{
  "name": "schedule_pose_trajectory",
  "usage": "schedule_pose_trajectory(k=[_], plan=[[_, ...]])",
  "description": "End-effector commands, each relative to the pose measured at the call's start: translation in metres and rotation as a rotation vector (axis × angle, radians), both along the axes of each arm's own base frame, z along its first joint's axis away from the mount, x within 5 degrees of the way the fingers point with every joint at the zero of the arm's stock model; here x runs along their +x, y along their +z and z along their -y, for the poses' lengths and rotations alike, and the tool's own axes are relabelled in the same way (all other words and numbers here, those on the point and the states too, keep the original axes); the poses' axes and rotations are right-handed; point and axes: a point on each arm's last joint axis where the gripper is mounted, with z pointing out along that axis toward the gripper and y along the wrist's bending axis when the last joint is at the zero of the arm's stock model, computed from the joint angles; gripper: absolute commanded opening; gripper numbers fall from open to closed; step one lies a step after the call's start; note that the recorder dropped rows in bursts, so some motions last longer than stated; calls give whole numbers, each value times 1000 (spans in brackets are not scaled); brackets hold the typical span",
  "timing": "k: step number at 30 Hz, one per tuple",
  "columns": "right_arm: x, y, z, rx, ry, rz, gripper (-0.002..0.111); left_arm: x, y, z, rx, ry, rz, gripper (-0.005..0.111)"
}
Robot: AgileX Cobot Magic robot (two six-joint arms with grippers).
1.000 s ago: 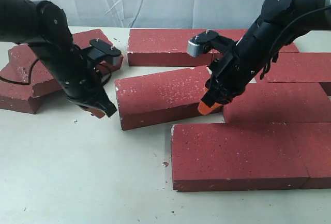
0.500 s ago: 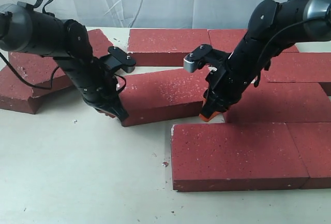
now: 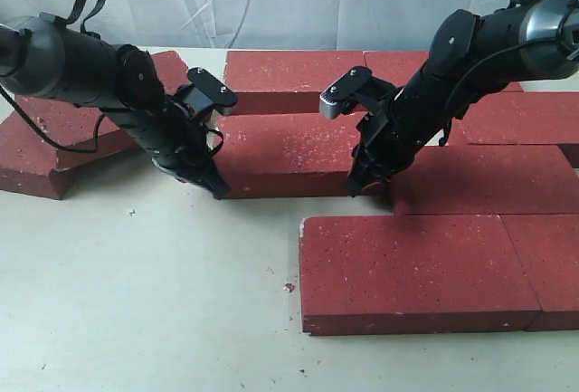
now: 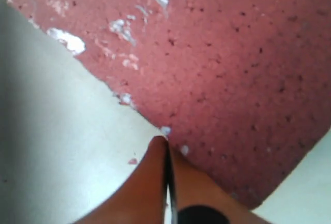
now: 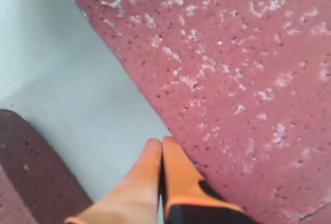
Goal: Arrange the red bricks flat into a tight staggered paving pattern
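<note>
On the table — nine red bricks, left pincer, right pincer.

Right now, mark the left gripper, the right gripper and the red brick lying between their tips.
left gripper (image 3: 219,192), exterior view, tip of its closed fingers.
right gripper (image 3: 353,188), exterior view, tip of its closed fingers.
middle brick (image 3: 288,152), exterior view, centre of its top face.

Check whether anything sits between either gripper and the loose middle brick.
Nothing visible does. The left gripper, shut, has its tip right at the middle brick, at its front-left corner in the exterior view; the right gripper, also shut, meets the brick's front edge toward its right end.
</note>
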Motion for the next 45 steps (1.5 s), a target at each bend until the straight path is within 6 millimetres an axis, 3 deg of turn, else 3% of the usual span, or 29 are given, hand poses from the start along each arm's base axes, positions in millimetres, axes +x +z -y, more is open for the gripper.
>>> schedule_pose_trajectory(k=[1, 18, 29, 45], plan=[[6, 2, 1, 2, -25, 71, 0, 9, -9, 6, -31, 32, 74, 0], [19, 4, 0, 38, -119, 185, 0, 9, -2, 3, 2, -10, 94, 0], [18, 5, -2, 80, -157, 157, 0, 28, 8, -1, -30, 26, 303, 0], [19, 5, -2, 80, -159, 163, 0, 20, 0, -4, 37, -40, 203, 0]])
